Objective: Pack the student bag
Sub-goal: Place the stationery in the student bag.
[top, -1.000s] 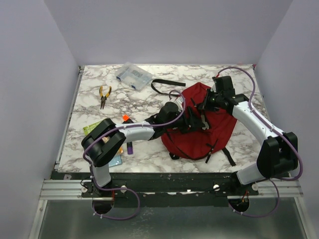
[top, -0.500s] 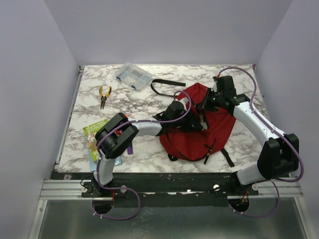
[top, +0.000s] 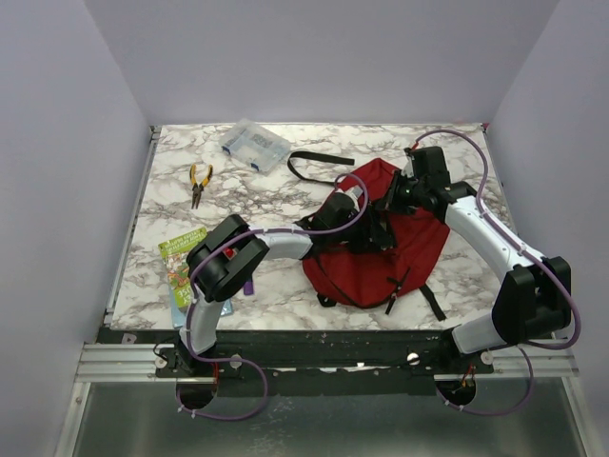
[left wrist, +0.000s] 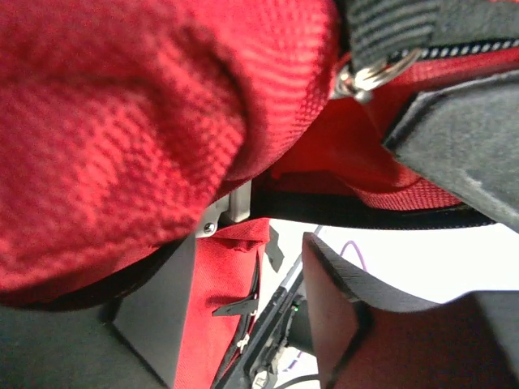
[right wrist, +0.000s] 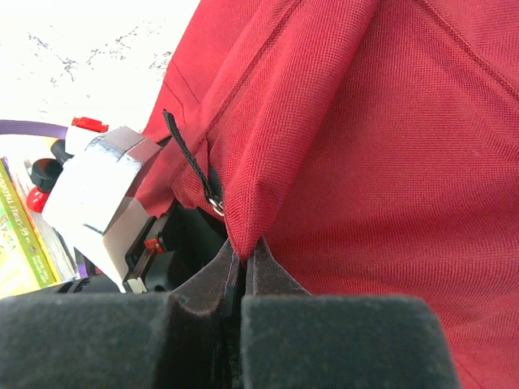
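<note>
The student bag (top: 400,249), dark red with black straps, lies right of the table's middle. My left gripper (top: 367,225) is pushed in at the bag's upper opening. In the left wrist view red fabric (left wrist: 122,121) drapes over it. Its jaws (left wrist: 247,316) stand open with nothing between the fingers (left wrist: 154,316). My right gripper (top: 391,203) is at the bag's top edge. In the right wrist view that gripper (right wrist: 243,258) is shut on a fold of the bag's fabric (right wrist: 268,162) and holds it up beside a zip pull (right wrist: 195,174).
A clear plastic box (top: 255,145) sits at the back, with yellow-handled pliers (top: 199,181) to its left. A green booklet (top: 183,259) and a purple marker (top: 248,284) lie near the left arm's base. A black strap (top: 314,160) trails off behind the bag.
The left arm has swung right and pushed its gripper deeper into the bag's opening, uncovering the green booklet. Its jaws narrowed, then widened again. The right gripper keeps its pinch.
</note>
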Action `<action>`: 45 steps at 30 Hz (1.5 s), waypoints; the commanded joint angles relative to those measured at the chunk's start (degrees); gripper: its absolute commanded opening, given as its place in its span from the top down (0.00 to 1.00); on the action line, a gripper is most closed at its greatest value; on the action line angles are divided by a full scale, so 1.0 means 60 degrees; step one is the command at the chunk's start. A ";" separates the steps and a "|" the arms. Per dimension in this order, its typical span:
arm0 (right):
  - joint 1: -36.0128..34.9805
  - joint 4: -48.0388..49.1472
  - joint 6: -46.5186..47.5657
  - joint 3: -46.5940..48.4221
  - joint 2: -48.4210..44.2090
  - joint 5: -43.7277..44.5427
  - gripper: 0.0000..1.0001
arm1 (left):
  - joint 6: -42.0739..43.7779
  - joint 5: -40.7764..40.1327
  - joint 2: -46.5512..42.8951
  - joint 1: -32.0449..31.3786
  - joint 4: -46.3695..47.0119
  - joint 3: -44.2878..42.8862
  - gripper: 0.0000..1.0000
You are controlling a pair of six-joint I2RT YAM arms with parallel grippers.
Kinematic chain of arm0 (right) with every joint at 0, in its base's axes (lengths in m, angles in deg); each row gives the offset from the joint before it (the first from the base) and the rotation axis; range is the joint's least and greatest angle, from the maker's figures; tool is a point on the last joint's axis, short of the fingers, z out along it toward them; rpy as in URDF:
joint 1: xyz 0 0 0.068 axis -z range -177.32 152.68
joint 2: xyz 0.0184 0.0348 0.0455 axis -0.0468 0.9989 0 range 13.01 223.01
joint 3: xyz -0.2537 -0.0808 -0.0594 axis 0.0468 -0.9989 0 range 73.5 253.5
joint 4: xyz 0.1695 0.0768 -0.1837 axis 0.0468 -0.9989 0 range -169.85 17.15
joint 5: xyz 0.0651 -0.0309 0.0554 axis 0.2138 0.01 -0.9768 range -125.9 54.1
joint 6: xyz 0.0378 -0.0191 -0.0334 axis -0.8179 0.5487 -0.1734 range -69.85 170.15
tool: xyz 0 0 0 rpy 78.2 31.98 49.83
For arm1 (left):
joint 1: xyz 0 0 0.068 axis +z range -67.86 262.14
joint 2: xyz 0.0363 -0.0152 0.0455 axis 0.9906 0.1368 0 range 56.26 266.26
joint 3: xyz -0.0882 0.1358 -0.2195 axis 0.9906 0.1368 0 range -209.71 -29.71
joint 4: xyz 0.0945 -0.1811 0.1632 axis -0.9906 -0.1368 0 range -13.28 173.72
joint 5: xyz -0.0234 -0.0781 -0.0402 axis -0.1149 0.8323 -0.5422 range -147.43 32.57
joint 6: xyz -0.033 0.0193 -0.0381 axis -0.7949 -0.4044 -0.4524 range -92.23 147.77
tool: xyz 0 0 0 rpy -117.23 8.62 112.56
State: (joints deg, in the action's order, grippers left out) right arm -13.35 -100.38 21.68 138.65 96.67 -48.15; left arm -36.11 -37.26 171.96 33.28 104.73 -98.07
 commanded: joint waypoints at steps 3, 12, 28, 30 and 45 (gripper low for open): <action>0.0006 -0.0059 0.0579 0.0271 -0.0309 -0.0164 0.99 | 0.0128 -0.0961 -0.0309 0.0139 -0.0521 0.0227 0.37; -0.0043 -0.0510 0.0841 0.0117 -0.0315 -0.0445 0.99 | -0.0065 -0.1307 0.0324 0.0507 -0.0688 -0.0150 0.51; -0.0045 -0.0842 0.1476 0.0241 -0.0533 0.0491 0.99 | 0.1121 -0.1083 -0.1252 0.0680 -0.1071 0.0406 0.45; -0.0053 -0.0899 0.1508 0.0331 -0.0484 0.0461 1.00 | 0.1166 -0.0748 -0.0921 0.0673 -0.1056 0.0031 0.40; -0.0042 -0.0768 0.1332 0.0451 -0.0509 0.0784 0.99 | 0.0978 -0.1827 0.0462 0.0606 -0.2922 -0.1587 0.76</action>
State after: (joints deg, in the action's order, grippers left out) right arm -13.39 -105.93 29.66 139.24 95.33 -45.46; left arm -30.45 -43.87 172.68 35.92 94.15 -105.39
